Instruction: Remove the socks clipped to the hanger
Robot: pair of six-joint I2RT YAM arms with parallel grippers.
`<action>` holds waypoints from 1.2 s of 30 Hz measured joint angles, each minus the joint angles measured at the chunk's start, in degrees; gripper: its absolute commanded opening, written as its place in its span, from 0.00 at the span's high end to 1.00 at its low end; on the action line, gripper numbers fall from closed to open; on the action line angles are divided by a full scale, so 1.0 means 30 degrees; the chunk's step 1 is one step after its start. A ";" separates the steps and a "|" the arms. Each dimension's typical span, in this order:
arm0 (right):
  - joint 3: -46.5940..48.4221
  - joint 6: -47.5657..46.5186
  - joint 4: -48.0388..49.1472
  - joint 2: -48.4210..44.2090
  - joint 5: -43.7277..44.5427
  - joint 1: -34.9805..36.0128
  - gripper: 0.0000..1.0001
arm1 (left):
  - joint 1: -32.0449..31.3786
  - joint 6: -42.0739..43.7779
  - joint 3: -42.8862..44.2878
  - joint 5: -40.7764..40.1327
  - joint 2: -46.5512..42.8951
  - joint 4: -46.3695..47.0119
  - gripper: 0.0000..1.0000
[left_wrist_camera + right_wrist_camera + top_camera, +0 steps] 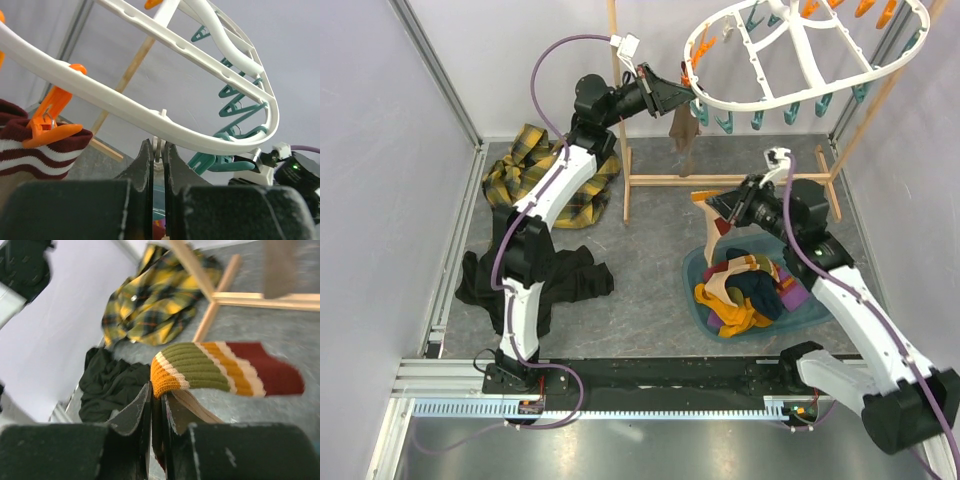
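The white oval hanger (775, 107) hangs at the top right with orange and teal clips. A maroon striped sock (682, 135) hangs from its left end, held by an orange clip (50, 125); it also shows in the left wrist view (35, 150). My left gripper (688, 100) is up under the hanger rim (125, 107), its jaws (158, 145) shut on a thin white tab below the rim. My right gripper (720, 210) is shut on a striped orange, olive and maroon sock (215, 370), held above the floor beside the teal basin (810, 310).
The basin holds several loose socks (745, 295). A wooden frame stand (720, 182) stands under the hanger. A yellow plaid shirt (535, 175) lies at the back left and a black garment (540, 280) at the front left. Teal clips (760, 118) dangle from the rim.
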 measured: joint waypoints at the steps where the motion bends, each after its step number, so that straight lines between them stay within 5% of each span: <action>1: 0.0000 0.0182 -0.0787 -0.0663 0.0801 0.0007 0.83 | -0.0007 0.0219 -0.0255 -0.0291 -0.0270 -0.0131 0.98; 8: 0.0124 0.2885 -0.5173 -0.4189 0.7009 0.0000 0.91 | -0.0066 0.1734 -0.1872 -0.1807 -0.2339 -0.1224 0.98; 16: 0.0313 0.6696 -1.0979 -0.3854 1.3325 0.0000 1.00 | -0.0721 0.3898 -0.2441 -0.3031 -0.3213 -0.2630 0.98; 19: 0.0219 0.7876 -1.2743 -0.4146 1.4921 -0.0022 0.89 | -0.1115 0.4896 -0.2492 -0.3541 -0.3483 -0.3526 0.98; 21: -0.0219 0.8510 -1.3311 -0.4881 1.5875 -0.0015 0.71 | -0.1282 0.5391 -0.2492 -0.3716 -0.3657 -0.3803 0.98; 25: -0.2004 0.9486 -1.4112 -0.6564 1.7558 -0.0022 0.66 | -0.1464 0.6054 -0.2696 -0.3796 -0.4000 -0.4116 0.98; 36: -0.4138 1.0375 -1.5599 -0.5304 1.8527 -0.0022 0.27 | -0.1770 0.6557 -0.3322 -0.3643 -0.5115 -0.4495 0.96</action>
